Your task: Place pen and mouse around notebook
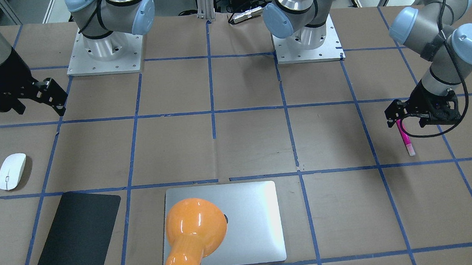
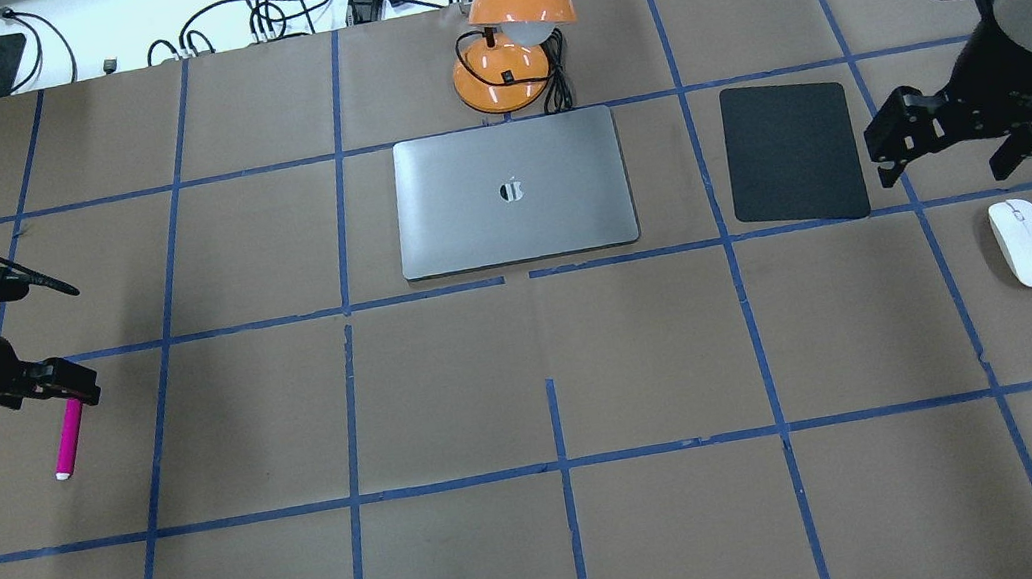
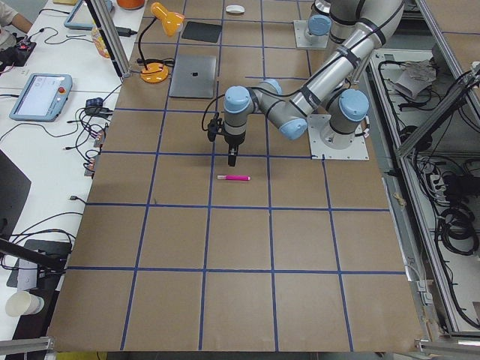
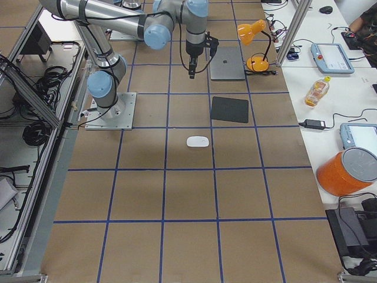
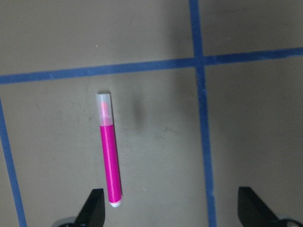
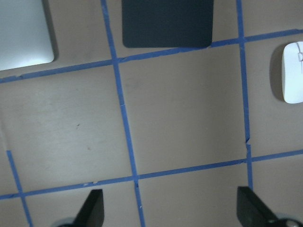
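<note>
The magenta pen [image 5: 109,161] lies flat on the brown paper with its pale cap pointing away from my left gripper [image 5: 173,210]. That gripper hangs open just above the pen's uncapped end [image 2: 69,438], which lies beside one fingertip [image 5: 97,208]. The white mouse [image 2: 1026,242] rests at the table's right side. My right gripper [image 2: 948,163] is open and empty, above the table between the mouse and a black mat. The silver-grey notebook [image 2: 512,191] lies closed in the middle of the far side.
A black mat [image 2: 793,152] lies just right of the notebook. An orange desk lamp [image 2: 511,38] stands behind the notebook, its shade leaning in toward the notebook. Blue tape lines grid the brown paper table top [image 2: 548,376].
</note>
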{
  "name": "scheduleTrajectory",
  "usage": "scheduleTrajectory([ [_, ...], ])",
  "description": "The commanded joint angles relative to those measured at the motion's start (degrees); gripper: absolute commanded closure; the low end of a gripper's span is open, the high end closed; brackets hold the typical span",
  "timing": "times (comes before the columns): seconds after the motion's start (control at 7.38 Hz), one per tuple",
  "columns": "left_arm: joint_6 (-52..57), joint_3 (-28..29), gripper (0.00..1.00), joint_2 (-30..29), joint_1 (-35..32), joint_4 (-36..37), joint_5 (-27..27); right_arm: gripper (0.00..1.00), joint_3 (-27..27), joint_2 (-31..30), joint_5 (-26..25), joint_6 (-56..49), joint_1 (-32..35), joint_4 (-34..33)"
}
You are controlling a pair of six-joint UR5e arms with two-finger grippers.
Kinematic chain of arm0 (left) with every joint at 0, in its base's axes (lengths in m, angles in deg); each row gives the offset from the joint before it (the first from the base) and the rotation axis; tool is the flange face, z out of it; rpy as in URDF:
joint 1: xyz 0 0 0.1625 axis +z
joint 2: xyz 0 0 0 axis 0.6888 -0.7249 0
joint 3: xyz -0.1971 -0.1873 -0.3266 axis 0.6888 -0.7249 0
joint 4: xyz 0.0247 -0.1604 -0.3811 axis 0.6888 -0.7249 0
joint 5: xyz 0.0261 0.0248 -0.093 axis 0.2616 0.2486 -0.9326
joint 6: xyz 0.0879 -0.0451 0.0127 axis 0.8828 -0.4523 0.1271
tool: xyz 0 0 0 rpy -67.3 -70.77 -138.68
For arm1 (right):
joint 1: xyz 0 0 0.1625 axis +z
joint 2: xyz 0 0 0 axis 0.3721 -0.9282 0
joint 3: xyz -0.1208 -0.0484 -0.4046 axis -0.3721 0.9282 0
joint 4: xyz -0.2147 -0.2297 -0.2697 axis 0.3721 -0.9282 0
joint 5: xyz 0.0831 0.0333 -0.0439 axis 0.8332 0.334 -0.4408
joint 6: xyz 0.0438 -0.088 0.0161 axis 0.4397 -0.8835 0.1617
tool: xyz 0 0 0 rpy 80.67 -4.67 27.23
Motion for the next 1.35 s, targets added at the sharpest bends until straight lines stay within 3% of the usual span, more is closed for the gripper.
scheduleTrajectory([
  [0.0, 0.55, -0.62, 0.02, -6.72, 3.59, 5.83, -1.36, 0.0, -9.02, 0.2, 0.33, -11.31, -11.16, -12.72],
  [0.14, -0.33, -0.62, 0.03, -8.32, 3.6, 6.36, -1.54, 0.0, -9.75, 2.55, 0.86, -15.19, -14.78, -13.55],
  [0.27, -1.29, -0.7, 0.28, -8.68, 3.6, 7.24, -1.54, 0.0, -9.76, 6.05, 0.43, -18.71, -15.86, -17.82],
  [0.41, -1.3, -0.62, 0.68, -8.34, 3.51, 7.25, -1.63, 0.0, -9.93, 8.52, 0.42, -21.36, -16.22, -21.6],
  [0.54, -1.22, -0.62, 0.97, -8.07, 3.59, 7.25, -1.71, 0.0, -9.58, 9.51, 0.51, -21.56, -16.58, -21.9],
  [0.95, -1.74, -0.7, 1.0, -6.85, 2.99, 6.03, -2.41, 0.0, -9.67, 10.3, 1.12, -23.83, -17.63, -21.82],
  [1.22, -12.16, -1.06, 1.0, -3.78, 0.54, -0.55, -4.86, 0.0, -8.45, 14.69, 1.04, -24.46, -17.63, -21.73],
])
